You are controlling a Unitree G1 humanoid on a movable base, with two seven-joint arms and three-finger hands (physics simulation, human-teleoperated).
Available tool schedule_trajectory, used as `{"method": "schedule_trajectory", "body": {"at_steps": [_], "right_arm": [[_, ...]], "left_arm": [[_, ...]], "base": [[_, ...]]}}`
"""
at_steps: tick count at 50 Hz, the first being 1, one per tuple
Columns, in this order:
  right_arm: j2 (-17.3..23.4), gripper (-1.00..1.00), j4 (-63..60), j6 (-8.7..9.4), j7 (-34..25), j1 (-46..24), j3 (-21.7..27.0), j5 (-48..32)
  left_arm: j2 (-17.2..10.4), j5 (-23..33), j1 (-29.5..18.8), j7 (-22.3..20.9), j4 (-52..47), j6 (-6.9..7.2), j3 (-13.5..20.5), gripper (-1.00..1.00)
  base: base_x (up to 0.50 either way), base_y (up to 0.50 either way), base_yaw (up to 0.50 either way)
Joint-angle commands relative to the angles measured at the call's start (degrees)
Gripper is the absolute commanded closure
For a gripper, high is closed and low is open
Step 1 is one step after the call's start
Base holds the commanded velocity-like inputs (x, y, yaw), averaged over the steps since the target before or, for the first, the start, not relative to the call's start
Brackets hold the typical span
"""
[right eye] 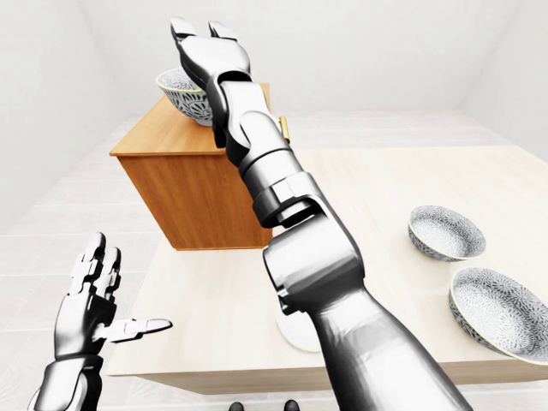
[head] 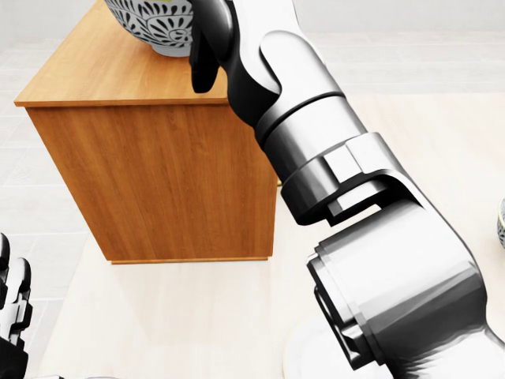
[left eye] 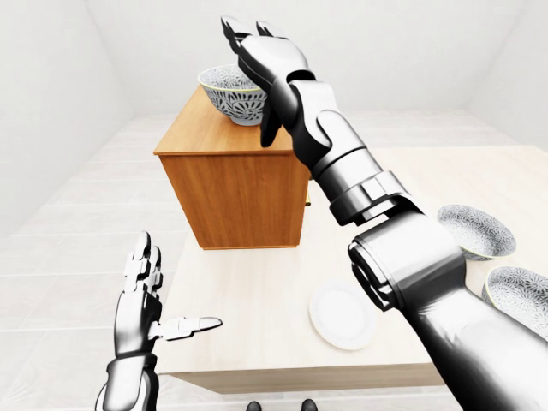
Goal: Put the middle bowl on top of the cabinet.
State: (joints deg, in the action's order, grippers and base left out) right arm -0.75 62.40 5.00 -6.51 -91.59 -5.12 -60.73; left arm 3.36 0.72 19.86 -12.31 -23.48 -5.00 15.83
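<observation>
A blue-and-white patterned bowl (left eye: 228,96) stands upright on top of the wooden cabinet (left eye: 233,195), near the middle in the left-eye view. My right hand (left eye: 250,77) is raised just right of the bowl and covers its right rim. Its fingers (left eye: 233,27) stretch upward and its thumb (left eye: 269,128) hangs down beside the bowl, so the hand is open and not closed round it. I cannot tell whether it touches the bowl. My left hand (left eye: 163,291) is open at the lower left, over the table's left edge, holding nothing.
The cabinet sits on the far left part of a light wooden table (left eye: 257,300). A small white plate (left eye: 342,318) lies near the table's near edge. Two more patterned bowls (right eye: 445,231) (right eye: 501,312) sit at the right. Pale floor surrounds the table.
</observation>
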Motion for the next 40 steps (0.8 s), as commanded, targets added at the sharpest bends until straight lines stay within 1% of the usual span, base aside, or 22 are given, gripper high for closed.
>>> {"method": "schedule_trajectory", "body": {"at_steps": [1,11,15,18,21,24,30,40], "right_arm": [[0.79,-1.0,-1.03,0.0,-0.86,0.1,0.18,-0.6],[1.46,-1.0,-3.66,0.0,-1.86,1.23,0.19,-1.35],[1.52,-1.0,-7.22,0.0,-3.76,2.05,0.43,-1.49],[1.92,-1.0,-8.21,0.0,-4.54,2.7,-0.01,-2.22],[2.27,-1.0,-9.21,0.0,-5.51,2.53,0.62,-2.12],[2.92,-1.0,-8.12,0.0,-4.61,2.4,0.78,-2.33],[4.22,-1.0,-6.91,0.0,-4.99,0.91,1.87,-1.66],[6.6,-1.0,-1.83,0.0,-2.08,-0.37,2.85,-0.23]], "left_arm": [[0.35,0.17,0.61,-0.21,-0.9,0.0,-0.18,-1.0],[0.25,-0.42,0.75,-0.71,-1.08,0.0,0.06,-1.0],[0.48,-0.41,1.2,-1.0,-1.56,0.0,-0.05,-1.0],[0.6,-0.19,1.26,-1.05,-1.4,0.0,-0.13,-1.0],[0.69,-0.29,1.43,-1.18,-1.47,0.0,-0.06,-1.0],[0.69,-0.15,1.09,-1.08,-1.51,0.0,-0.06,-1.0],[0.71,-0.06,0.98,-1.04,-1.94,0.0,-0.08,-1.0],[0.67,0.22,0.61,-0.84,-2.11,0.0,-0.07,-1.0]], "base": [[0.0,0.0,0.0],[0.0,0.0,0.0],[0.0,0.0,0.0],[0.0,0.0,0.0],[0.0,0.0,0.0],[0.0,0.0,0.0],[0.0,0.0,0.0],[0.0,0.0,0.0]]}}
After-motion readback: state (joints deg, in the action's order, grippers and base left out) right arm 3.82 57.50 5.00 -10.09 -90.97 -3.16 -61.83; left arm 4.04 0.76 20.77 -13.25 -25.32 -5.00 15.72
